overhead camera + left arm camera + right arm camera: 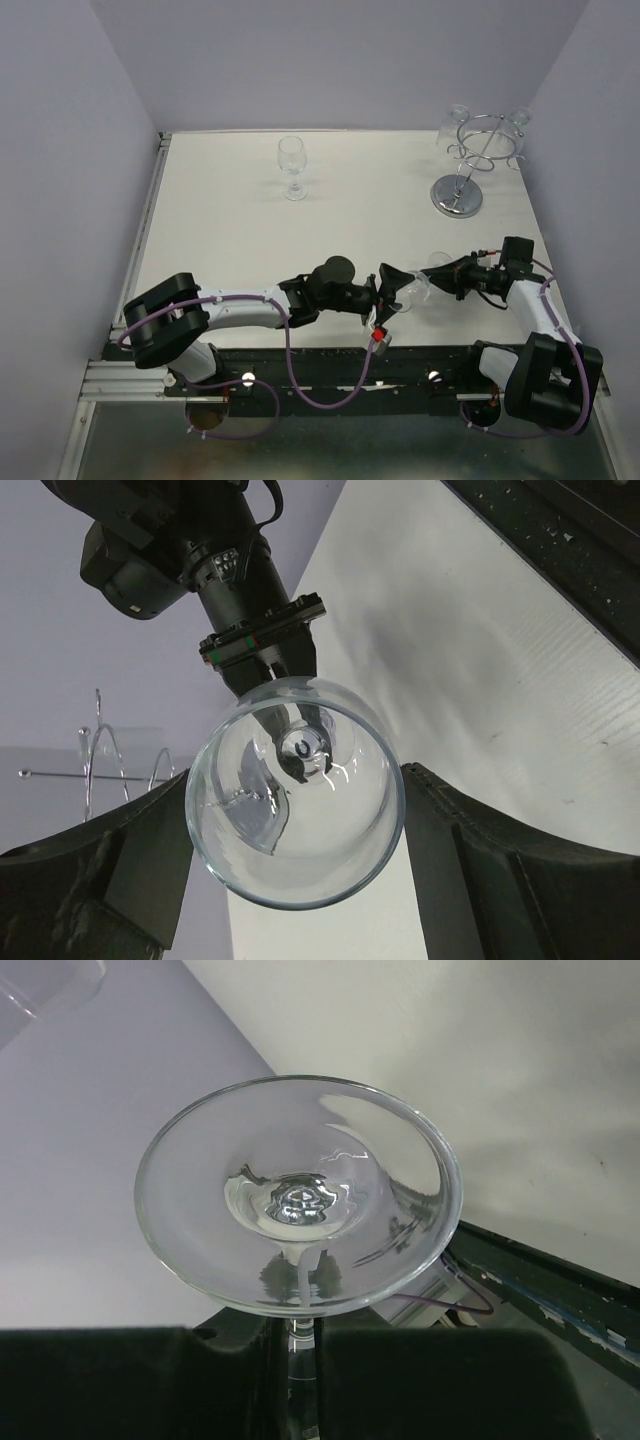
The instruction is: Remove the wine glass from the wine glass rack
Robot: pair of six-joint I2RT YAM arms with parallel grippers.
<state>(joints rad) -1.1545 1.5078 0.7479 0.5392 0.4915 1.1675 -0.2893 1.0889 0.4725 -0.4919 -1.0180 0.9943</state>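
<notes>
A clear wine glass (413, 292) is held in the air between my two grippers, over the table's near edge. My right gripper (432, 281) is shut on its stem; the right wrist view shows the stem (303, 1345) pinched between the pads and the round foot (300, 1160) above them. My left gripper (405, 292) is closed around the bowl (300, 860), with a pad against each side. The left wrist view looks into the bowl's mouth, with my right gripper (290, 730) behind it. The chrome wine glass rack (482, 150) stands at the back right.
Two more glasses hang on the rack, one at the left (455, 122) and one at the right (520, 120). Another wine glass (292, 165) stands upright at the back middle of the white table (220, 230). Purple walls enclose the table. The rack's wires (95, 750) show in the left wrist view.
</notes>
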